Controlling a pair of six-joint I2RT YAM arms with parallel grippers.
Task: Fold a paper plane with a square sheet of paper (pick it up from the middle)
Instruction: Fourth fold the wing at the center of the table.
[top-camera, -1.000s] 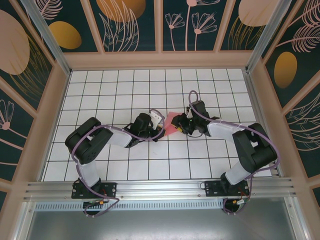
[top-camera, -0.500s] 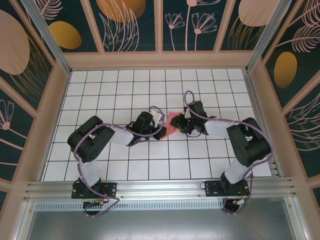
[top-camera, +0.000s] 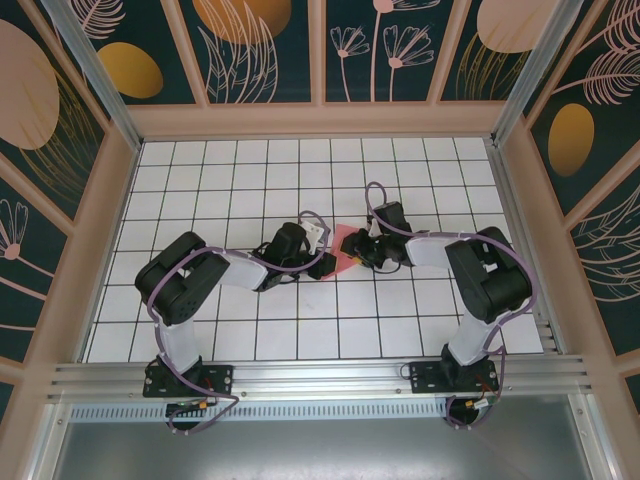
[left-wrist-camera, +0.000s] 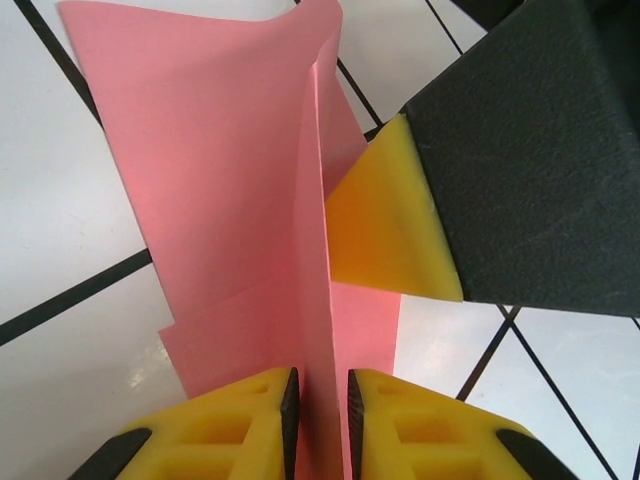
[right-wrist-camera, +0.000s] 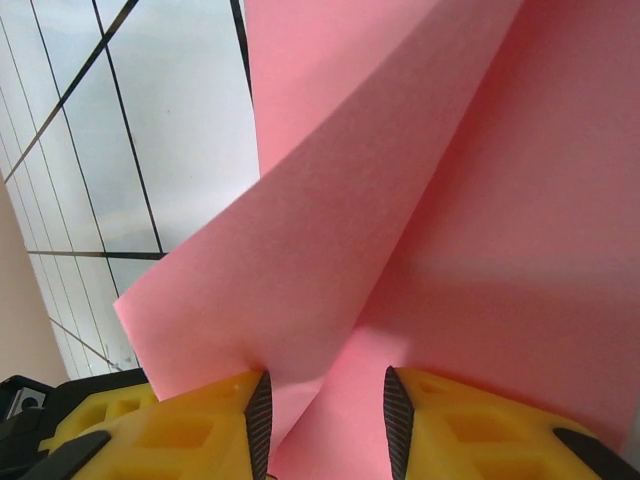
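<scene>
Since 1 second ago the right arm has swung its elbow inward and lowered the right tool (top-camera: 352, 246), while the 2 tools still stand almost nose to nose at mid-worktop and about as much of the paper (top-camera: 343, 263) shows between them from above. That paper sits low over the worktop (top-camera: 250, 180), caught between the left tool (top-camera: 323, 264) and the right. In the left wrist view the left tool (left-wrist-camera: 320, 400) has its jaws part open around an upright pleat of the paper (left-wrist-camera: 230, 170), which runs straight away from the tips like a ridge. 1 yellow finger (left-wrist-camera: 385, 230) of the right tool presses that ridge from the side. In the right wrist view the right tool (right-wrist-camera: 325, 410) has its jaws partly apart with the paper (right-wrist-camera: 430, 200) running into the gap, and I cannot tell whether it truly pinches. As I judge it, the job is early to midway: a centre crease is raised and a layered flap lies beneath it, but no pointed nose or wings can be made out, so the shaping folds are left. The sheet is thin, matte and plain pink, with crisp straight edges and a soft bow where it lifts. The fingers are yellow wedges with hollow ribbing and dark inner pads, on blocky black housings. White tiles below are glossy, ruled by thin black lines.
</scene>
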